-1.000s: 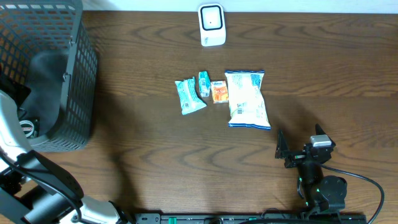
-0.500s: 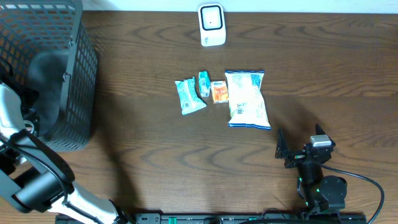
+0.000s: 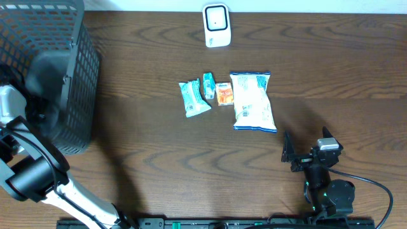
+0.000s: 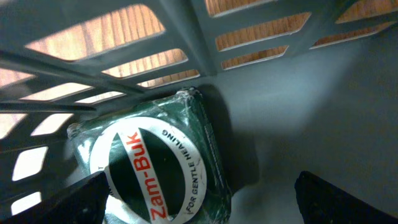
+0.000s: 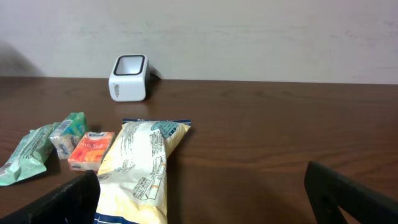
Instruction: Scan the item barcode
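Observation:
A dark green packet with a round white "Zam-Buk" label (image 4: pixel 152 171) lies in the corner of the grey mesh basket (image 3: pixel 79 70). My left gripper (image 4: pixel 199 196) hangs open just above it, one finger on each side, not touching it. In the overhead view the left arm (image 3: pixel 11 105) reaches into the basket and its fingers are hidden. The white barcode scanner (image 3: pixel 216 25) stands at the far edge of the table. My right gripper (image 3: pixel 307 152) rests open and empty near the front right, facing the scanner (image 5: pixel 129 77).
In the middle of the table lie a teal packet (image 3: pixel 193 98), a small teal pack (image 3: pixel 208 84), an orange pack (image 3: pixel 224 93) and a large white-and-yellow bag (image 3: pixel 252 102). The basket's slatted walls (image 4: pixel 186 37) stand close around the left gripper.
The left arm has swung further over and into the basket. The right arm and the items on the table have not moved.

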{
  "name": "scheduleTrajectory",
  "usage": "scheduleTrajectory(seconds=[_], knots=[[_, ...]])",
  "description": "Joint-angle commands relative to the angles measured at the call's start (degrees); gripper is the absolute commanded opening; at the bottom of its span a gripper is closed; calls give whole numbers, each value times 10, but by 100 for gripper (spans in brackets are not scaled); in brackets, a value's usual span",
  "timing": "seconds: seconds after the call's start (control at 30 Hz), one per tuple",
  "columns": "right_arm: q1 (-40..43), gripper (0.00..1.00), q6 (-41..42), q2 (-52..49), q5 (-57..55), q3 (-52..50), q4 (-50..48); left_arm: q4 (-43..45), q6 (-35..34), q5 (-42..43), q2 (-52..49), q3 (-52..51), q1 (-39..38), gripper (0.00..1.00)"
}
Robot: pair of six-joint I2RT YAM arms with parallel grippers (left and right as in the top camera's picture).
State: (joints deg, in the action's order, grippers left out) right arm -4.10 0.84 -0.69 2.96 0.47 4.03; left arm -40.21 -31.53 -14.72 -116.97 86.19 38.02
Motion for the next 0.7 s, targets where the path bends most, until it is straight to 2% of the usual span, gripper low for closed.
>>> scheduleTrajectory(seconds=[0.0, 0.23, 0.3, 0.33, 0.53, 0.63, 0.67], knots=[[-3, 99, 4, 3, 0, -1, 2, 10, -9, 2, -15, 3, 14, 94], [-3, 99, 4, 3, 0, -1, 2, 21, -10, 3, -33, 3, 18, 94], [-3, 99, 4, 3, 0, -1, 2, 21, -12, 3, -34, 3, 18, 91], [-3, 99, 4, 3, 0, -1, 2, 20, -12, 3, -34, 3, 18, 86], [-3, 99, 4, 3, 0, -1, 2, 5, -12, 3, -34, 3, 18, 42], [-3, 99, 4, 3, 0, -1, 2, -5, -11, 3, -34, 3, 18, 29], [-3, 99, 4, 3, 0, -1, 2, -9, -11, 3, -34, 3, 18, 20]])
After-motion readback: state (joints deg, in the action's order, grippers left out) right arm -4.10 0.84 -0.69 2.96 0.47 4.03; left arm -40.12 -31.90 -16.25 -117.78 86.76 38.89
